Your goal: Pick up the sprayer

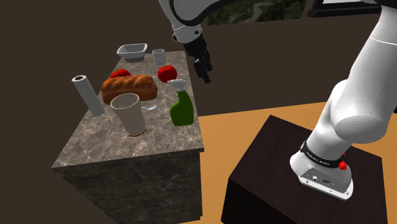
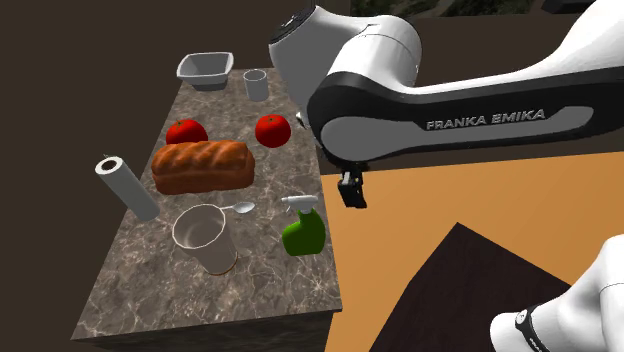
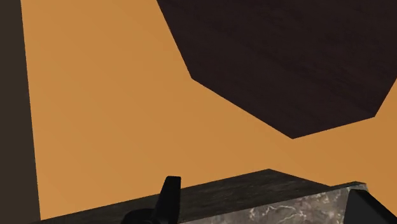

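Two exterior views show the green sprayer (image 1: pixel 181 111) upright near the counter's (image 1: pixel 127 149) stand-side edge; the wrist view shows the gripper (image 3: pixel 264 191) fingers parted, empty, over that edge.

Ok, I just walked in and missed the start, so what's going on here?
A white robot arm is going after the green sprayer, which stands upright on the marble counter near a white cup and a bread loaf. The gripper hangs by the counter's edge, apart from the sprayer, with its fingers open and holding nothing. The sprayer has not been picked up yet.
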